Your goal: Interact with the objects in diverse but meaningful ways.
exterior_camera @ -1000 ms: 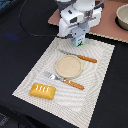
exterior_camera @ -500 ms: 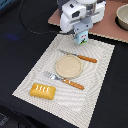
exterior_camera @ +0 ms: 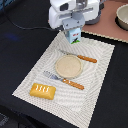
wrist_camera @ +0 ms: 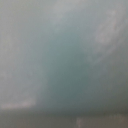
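Robot gripper clamped on a white-blue-green carton, held above the far edge of a pale woven placemat. Golden scored bread loaf lies near the mat's near corner. Wrist view is a blur.

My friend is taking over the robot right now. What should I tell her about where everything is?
Gripper: up above the far edge of the placemat, shut on the carton, white with blue and green. The wrist view is just a blur.
Bread loaf: lying on the mat's near corner, at the exterior view's left.
Plate: mid-mat, with a knife behind it and a fork in front.
Bowl: on the tan surface at the exterior view's right.
Done: carton picked up. Left: set it down somewhere sensible; the loaf hasn't been handled.
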